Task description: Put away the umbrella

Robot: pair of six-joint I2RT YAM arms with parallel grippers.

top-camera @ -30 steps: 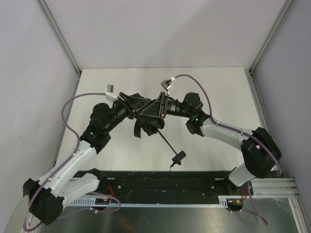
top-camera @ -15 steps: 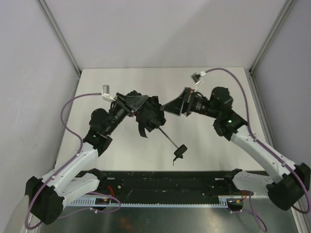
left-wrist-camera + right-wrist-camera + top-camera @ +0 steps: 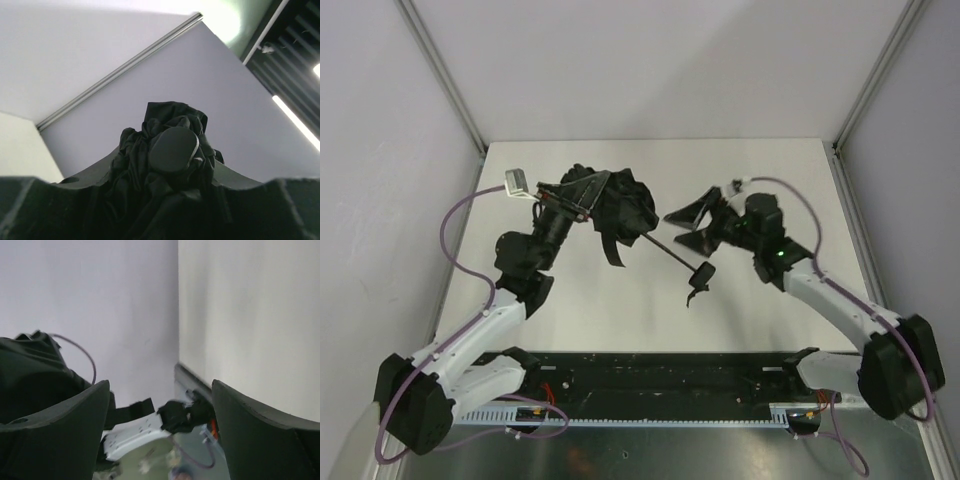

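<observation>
Our left tool point(image 3: 588, 198) squeezes the bunched cloth of the black folding umbrella point(image 3: 625, 207) over the white desk point(image 3: 770, 170). The thin metal shaft slants down to the umbrella's small black handle point(image 3: 701, 273). Our right tool point(image 3: 692, 228) is wide open, holding nothing, just beside that shaft.

Lab cell: plain panels point(image 3: 650, 60), aluminium framing point(image 3: 442, 75).

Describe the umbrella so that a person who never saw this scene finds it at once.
Over the white table, look beyond the black wrist of the left arm. The black folding umbrella is the crumpled bundle of matte fabric; it alone has a thin metal shaft ending in a small black handle.
</observation>
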